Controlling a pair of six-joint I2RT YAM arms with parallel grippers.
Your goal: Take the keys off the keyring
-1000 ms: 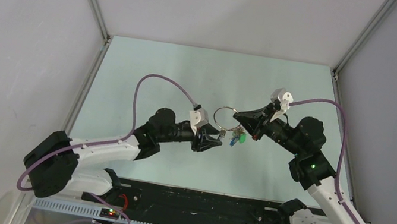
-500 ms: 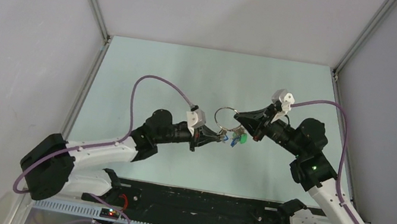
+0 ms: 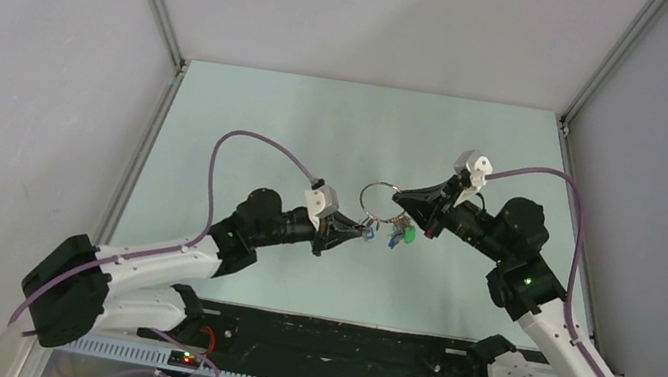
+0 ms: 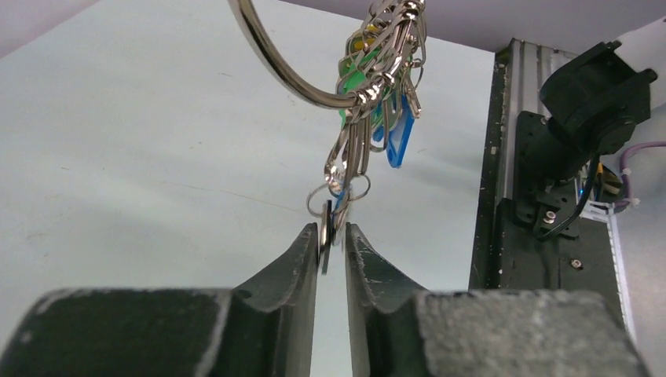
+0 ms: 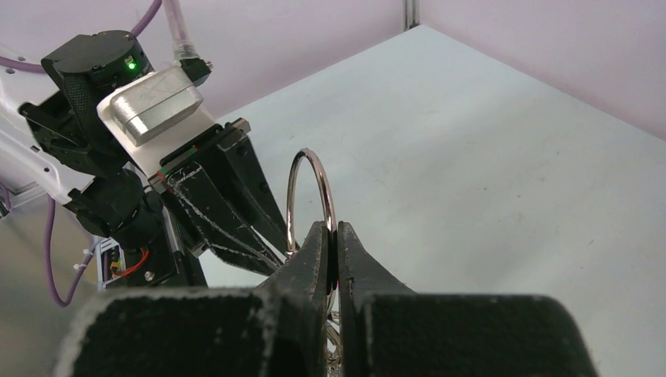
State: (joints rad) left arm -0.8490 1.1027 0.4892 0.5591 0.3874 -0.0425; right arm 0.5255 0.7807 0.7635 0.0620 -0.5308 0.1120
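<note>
The silver keyring (image 3: pixel 376 196) hangs in the air above the table. My right gripper (image 3: pixel 398 197) is shut on its right side; in the right wrist view the keyring (image 5: pixel 308 188) stands up out of that gripper (image 5: pixel 333 232). The keys (image 3: pixel 398 229), with green and blue heads, hang below the ring. In the left wrist view the keys (image 4: pixel 375 102) dangle from the keyring (image 4: pixel 271 59). My left gripper (image 4: pixel 331 237) is closed to a narrow gap on the lowest key's metal blade (image 4: pixel 325 236), and it also shows in the top view (image 3: pixel 360 232).
The pale green table (image 3: pixel 320 126) is walled by white panels with aluminium corner posts. The black base rail (image 3: pixel 335 346) runs along the near edge. The left arm's purple cable (image 3: pixel 247 139) loops above it.
My left gripper has narrowed from open to nearly closed around a hanging key, and the left arm has drawn back slightly to the left. The right gripper and the ring have stayed put.
</note>
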